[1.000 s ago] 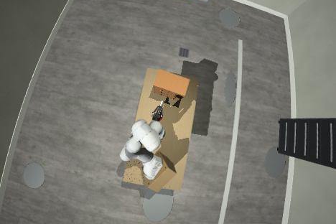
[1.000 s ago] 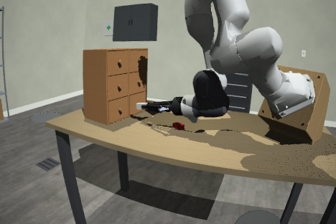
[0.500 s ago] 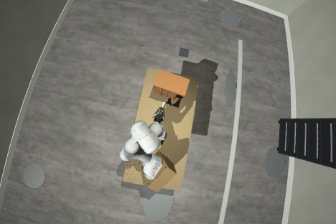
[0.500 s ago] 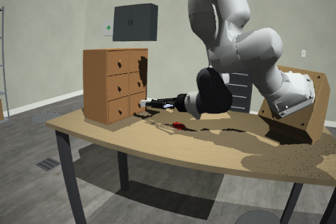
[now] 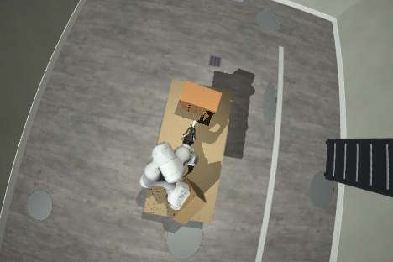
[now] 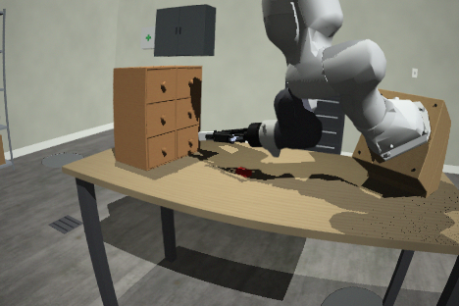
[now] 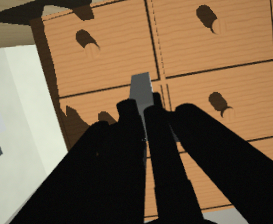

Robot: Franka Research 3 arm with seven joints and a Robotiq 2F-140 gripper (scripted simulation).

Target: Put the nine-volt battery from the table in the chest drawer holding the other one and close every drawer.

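Note:
The orange-brown chest [image 5: 201, 96] [image 6: 130, 115] [image 7: 212, 50] stands upright on the table [image 5: 167, 128] [image 6: 162, 193]. Its six drawers, in two columns of three with round knobs, look pushed in. What they hold is hidden. A small red thing [image 6: 243, 172], which looks like the nine-volt battery, lies on the table in front of the chest, partly in shadow; in the top view the arm hides it. My gripper [image 5: 194, 123] [image 6: 201, 135] [image 7: 143, 87] is shut and empty, its pale fingertips together, close before the chest's front at the height of the lower drawers. Contact with the front cannot be told.
A tilted wooden box [image 5: 192, 206] [image 6: 399, 157] stands by the arm's base at the other end of the table. The arm [image 5: 168, 161] [image 6: 314, 59] reaches low over the table. Its shadows fall on the table and the chest's front.

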